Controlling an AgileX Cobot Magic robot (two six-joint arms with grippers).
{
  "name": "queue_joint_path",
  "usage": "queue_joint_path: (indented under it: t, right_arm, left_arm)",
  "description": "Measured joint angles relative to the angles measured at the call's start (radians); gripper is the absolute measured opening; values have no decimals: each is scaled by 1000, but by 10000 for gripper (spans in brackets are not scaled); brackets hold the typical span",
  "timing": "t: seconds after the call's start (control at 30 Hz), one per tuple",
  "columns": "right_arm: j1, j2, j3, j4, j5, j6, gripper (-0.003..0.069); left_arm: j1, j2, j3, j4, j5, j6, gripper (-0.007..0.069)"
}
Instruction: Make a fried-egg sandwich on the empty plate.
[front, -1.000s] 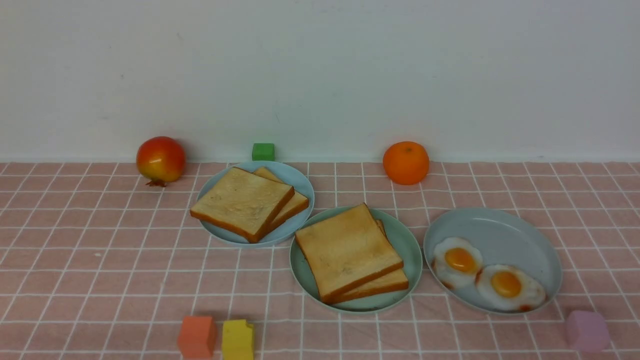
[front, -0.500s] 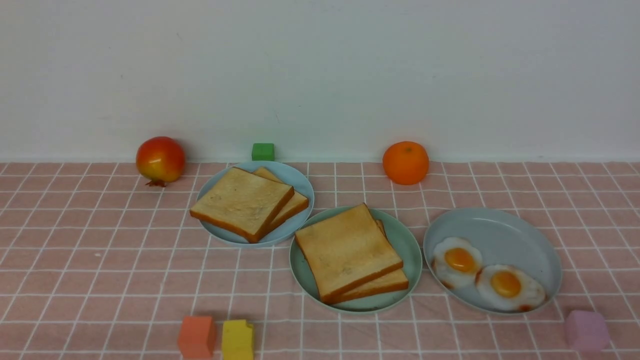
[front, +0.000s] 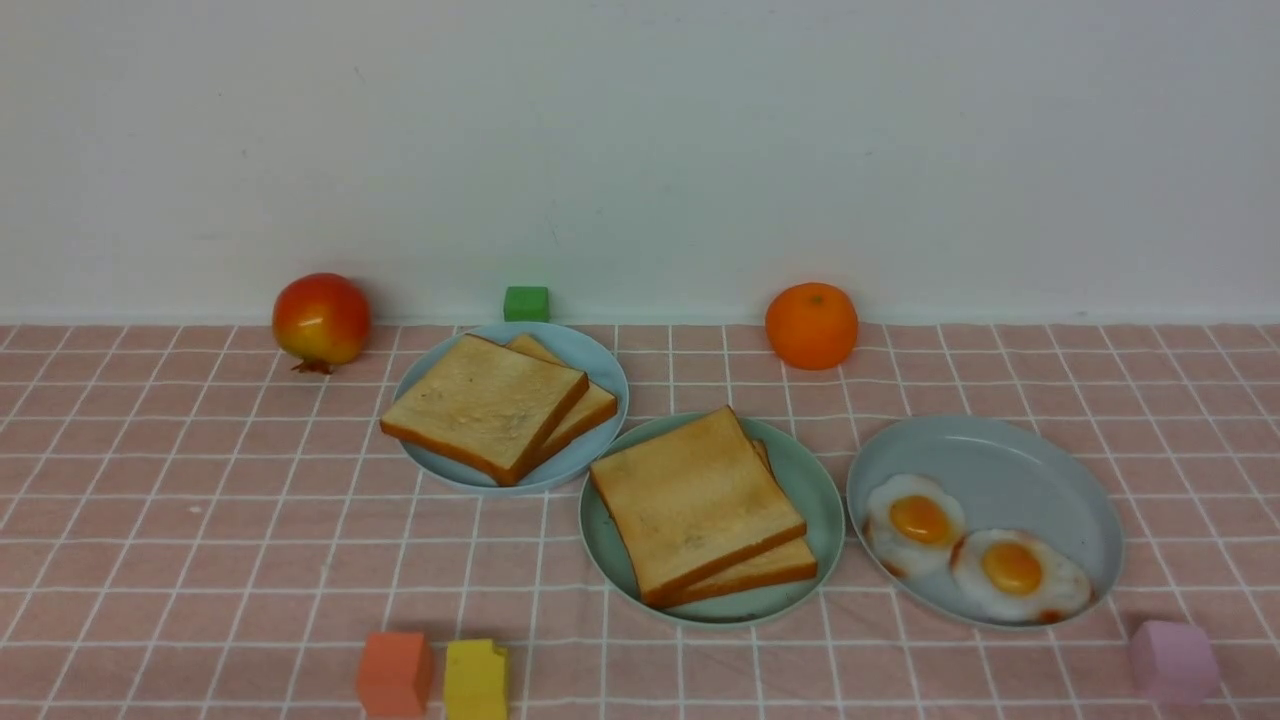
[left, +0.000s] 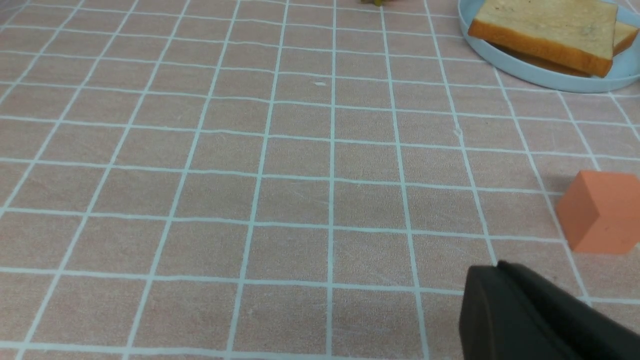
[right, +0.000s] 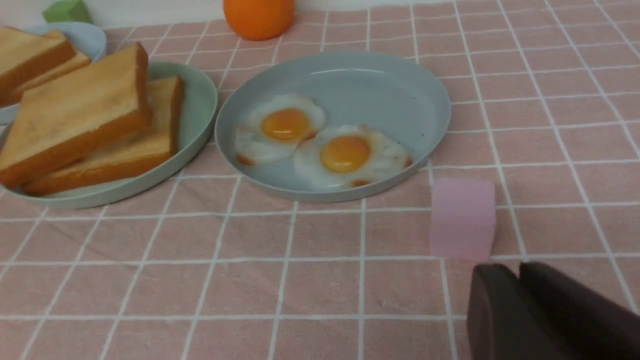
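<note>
The mint-green plate (front: 822, 490) sits in the middle of the cloth with two toast slices stacked on it. The top slice (front: 695, 500) lies skewed over the lower slice (front: 775, 572). No egg shows between them. In the right wrist view the same plate (right: 197, 112) and stack (right: 75, 115) appear. Two fried eggs (front: 915, 520) (front: 1015, 570) lie on the blue-grey plate (front: 1000, 455) to the right. My left gripper (left: 497, 265) is shut and empty, low over the cloth beside an orange block (left: 600, 212). My right gripper (right: 515, 267) is open by a narrow gap, empty, near a pink block (right: 462, 217).
A pale blue plate (front: 600, 365) behind on the left holds two more toast slices (front: 485, 405). A red-yellow fruit (front: 321, 318), green block (front: 526, 302) and orange (front: 811, 325) stand by the wall. Orange (front: 394, 672), yellow (front: 475, 678) and pink (front: 1172, 660) blocks line the front edge.
</note>
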Motion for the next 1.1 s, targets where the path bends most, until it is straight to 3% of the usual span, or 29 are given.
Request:
queue_joint_path:
  t: [1.1]
  right_arm:
    - [-4,0,0,8,0,0,144]
  left_arm:
    - [0,0,0,0,0,0,74]
